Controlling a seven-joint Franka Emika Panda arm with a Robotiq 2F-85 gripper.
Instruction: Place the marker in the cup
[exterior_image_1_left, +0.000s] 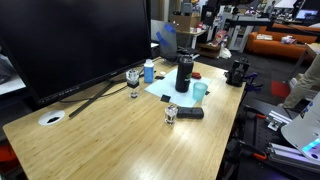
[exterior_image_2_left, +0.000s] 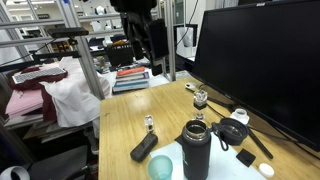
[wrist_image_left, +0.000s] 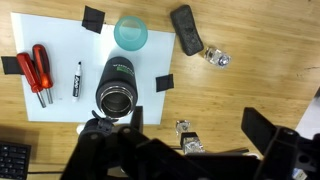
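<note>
Beside the black bottle, on the white sheet, the marker lies flat. The teal cup stands just past the bottle. The gripper hangs high over the bottle, jaws wide and empty. Judgement: descend on the marker's middle, jaws across the barrel, clear of both the bottle and the red-handled tools flanking it.

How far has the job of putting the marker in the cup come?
Nothing is done yet: the marker lies on the white sheet, and the teal cup is empty. In hand: the end effector hovers open, holding nothing. Left: grasp, carry, drop.
</note>
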